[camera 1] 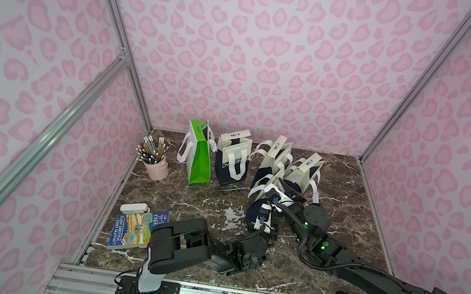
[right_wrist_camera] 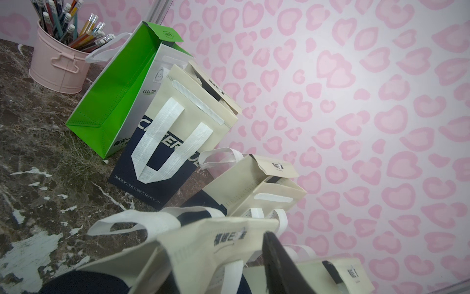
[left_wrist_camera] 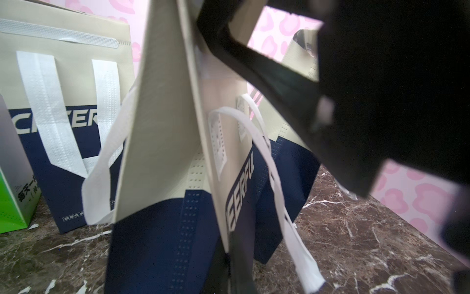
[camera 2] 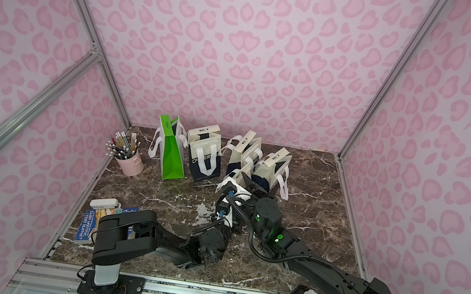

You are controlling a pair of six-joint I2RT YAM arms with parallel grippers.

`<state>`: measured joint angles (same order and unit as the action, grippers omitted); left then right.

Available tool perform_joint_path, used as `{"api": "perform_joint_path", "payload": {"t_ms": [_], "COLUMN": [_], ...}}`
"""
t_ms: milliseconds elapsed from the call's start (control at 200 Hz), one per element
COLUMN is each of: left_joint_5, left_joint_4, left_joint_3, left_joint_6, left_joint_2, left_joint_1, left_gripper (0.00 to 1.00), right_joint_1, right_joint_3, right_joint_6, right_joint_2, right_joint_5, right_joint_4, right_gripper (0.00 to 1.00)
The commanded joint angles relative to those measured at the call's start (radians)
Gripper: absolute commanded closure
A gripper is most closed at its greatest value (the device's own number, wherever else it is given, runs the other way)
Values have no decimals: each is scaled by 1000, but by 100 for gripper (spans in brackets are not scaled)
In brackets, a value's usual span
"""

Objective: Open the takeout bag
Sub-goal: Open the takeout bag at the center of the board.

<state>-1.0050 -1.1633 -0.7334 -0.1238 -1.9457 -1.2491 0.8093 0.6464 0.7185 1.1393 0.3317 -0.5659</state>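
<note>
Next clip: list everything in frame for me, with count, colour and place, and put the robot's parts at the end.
green takeout bag: one, green and white, back, beside the bucket
front beige-navy bag: one, beige over navy, nearest the arms
other beige-navy bags: three, same colours, back of the table, flaps raised
pink bucket: one, back left
pencils: a bunch, mixed colours, in the bucket
book: one, colourful cover, front left
white case: one, on the book's far edge
table: one, brown marble
walls: pink leopard print, three sides
left gripper: black, shut low on the front bag
right gripper: black, jaws apart at that bag's top
</note>
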Motion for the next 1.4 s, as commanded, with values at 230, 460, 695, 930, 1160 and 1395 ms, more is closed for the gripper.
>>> {"api": "perform_joint_path", "payload": {"t_ms": [230,460,695,930,1160,1395], "left_joint_5": [31,36,35,31,20,18], "left_joint_4": [5,2,-2,-19,-32,-32], "left_joint_3": [-2,9,27,56,92,113], "left_joint_6": [47,49,49,45,35,27], "left_joint_2": [5,10,21,41,65,82], "left_joint_1": [-7,-10,-12,-13,-14,-15], "left_gripper": [96,96,96,96,96,96], "right_joint_1": [-10,-27,-36,-61,-80,-81], "right_joint_3": [23,59,106,142,179,202], "right_joint_6": [9,19,32,26,14,-10], "right_joint_2": [70,106,154,194,229,218], "right_joint_5": [44,13,-26,-53,-57,-86], "right_joint_4": [-58,-94,-121,-93,-46,13], "right_gripper": [62,63,69,79,86,96]}}
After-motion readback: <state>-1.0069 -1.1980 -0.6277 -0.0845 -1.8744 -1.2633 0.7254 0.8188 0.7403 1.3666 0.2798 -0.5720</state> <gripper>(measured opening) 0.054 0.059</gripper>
